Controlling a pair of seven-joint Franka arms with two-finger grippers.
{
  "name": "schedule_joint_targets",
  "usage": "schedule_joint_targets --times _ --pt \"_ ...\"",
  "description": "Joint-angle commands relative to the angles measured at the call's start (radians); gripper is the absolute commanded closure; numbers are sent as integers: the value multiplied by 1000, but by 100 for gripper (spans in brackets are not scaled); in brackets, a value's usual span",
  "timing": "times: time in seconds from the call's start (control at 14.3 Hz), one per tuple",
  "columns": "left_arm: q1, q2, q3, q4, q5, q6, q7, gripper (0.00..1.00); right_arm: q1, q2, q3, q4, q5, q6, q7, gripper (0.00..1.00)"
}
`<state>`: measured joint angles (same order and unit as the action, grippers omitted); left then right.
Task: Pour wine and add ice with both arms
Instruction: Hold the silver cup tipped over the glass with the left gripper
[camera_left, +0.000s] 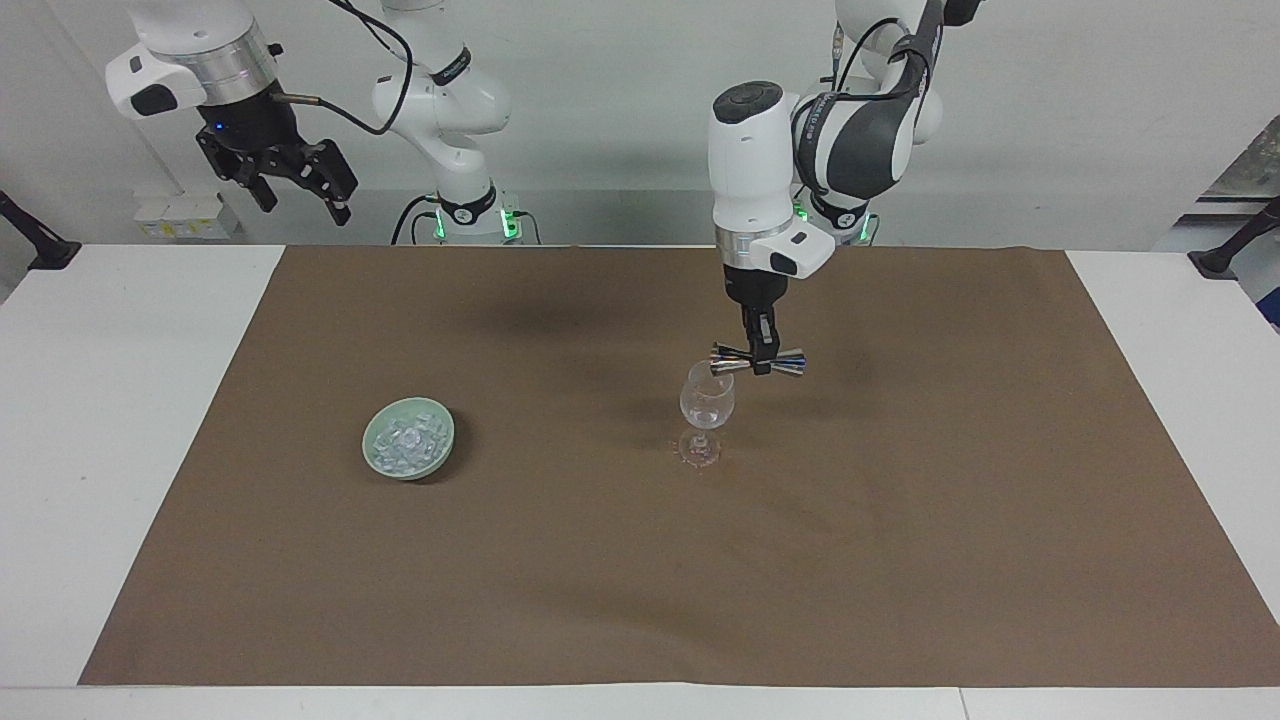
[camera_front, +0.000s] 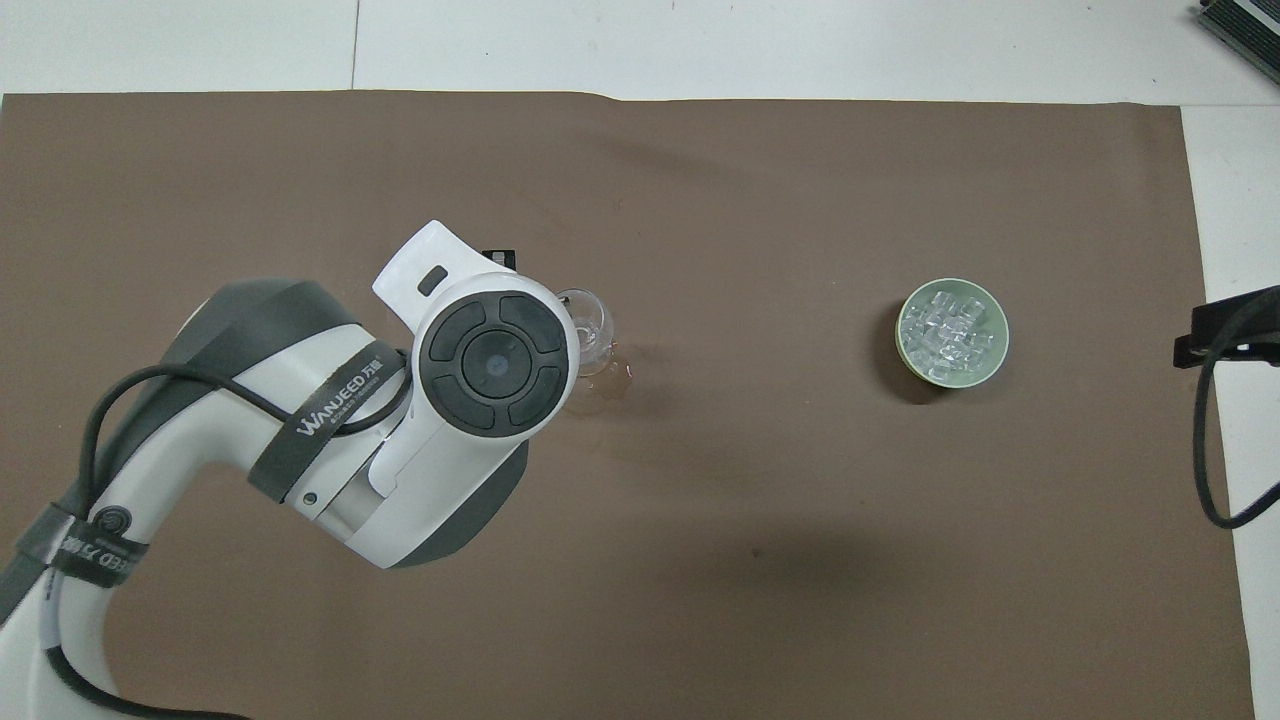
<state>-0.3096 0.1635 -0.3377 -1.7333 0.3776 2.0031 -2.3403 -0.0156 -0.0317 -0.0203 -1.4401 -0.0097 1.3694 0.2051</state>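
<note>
A clear stemmed glass (camera_left: 706, 412) (camera_front: 588, 330) stands on the brown mat near the middle. My left gripper (camera_left: 760, 364) hangs just above its rim, shut on a shiny metal double-ended jigger (camera_left: 757, 360) held on its side, one end over the glass mouth. From overhead the left arm's wrist hides the gripper and the jigger. A pale green bowl (camera_left: 408, 451) (camera_front: 952, 332) full of ice (camera_left: 405, 441) (camera_front: 946, 329) sits toward the right arm's end. My right gripper (camera_left: 297, 193) waits high in the air past that end of the mat, its fingers open and holding nothing.
A brown mat (camera_left: 640, 560) covers most of the white table (camera_left: 120, 420). A black cable (camera_front: 1210, 430) and a dark bracket (camera_front: 1225, 325) show at the overhead view's edge by the right arm's end.
</note>
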Motion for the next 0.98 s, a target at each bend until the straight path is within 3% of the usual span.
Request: schedule_joint_targets --times 0.0,0.91 --pt "-34 14 20 31 33 -33 -21 100 -9 -13 5 -10 8 -4 -23 0" --pt "-60 28 23 52 83 -90 -21 100 -10 -13 -3 -8 8 -1 -23 0"
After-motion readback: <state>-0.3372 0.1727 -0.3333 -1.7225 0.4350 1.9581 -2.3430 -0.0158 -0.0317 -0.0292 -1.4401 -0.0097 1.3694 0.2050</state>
